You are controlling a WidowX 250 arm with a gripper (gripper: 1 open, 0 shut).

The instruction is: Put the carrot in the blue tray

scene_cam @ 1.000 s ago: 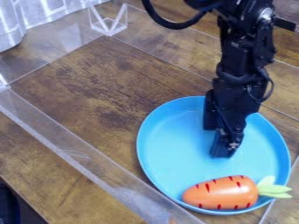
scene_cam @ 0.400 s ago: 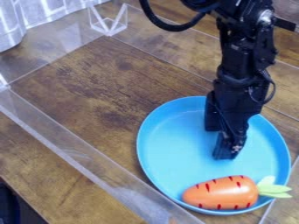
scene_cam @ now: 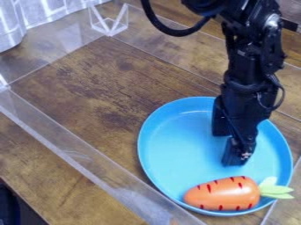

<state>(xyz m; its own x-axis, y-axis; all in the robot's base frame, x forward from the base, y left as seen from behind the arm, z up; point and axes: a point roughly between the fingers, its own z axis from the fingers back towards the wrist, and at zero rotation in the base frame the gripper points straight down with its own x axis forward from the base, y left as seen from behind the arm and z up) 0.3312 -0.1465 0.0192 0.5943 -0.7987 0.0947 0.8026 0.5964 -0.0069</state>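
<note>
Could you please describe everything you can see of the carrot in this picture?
The carrot is a small, plump toy of glossy orange plastic with short dark-red stripes across its body and a light-green leafy stub at its right end. It lies on its side, nearly level, inside the blue tray, against the near rim. Only the tray touches it; the open tool hangs above the tray, clear of the carrot.

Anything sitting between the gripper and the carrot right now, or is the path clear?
Nothing visible stands between them. The open gripper points down over the blue tray, and the carrot lies at the tray's near rim just below it in the picture, with only bare blue tray surface between.
</note>
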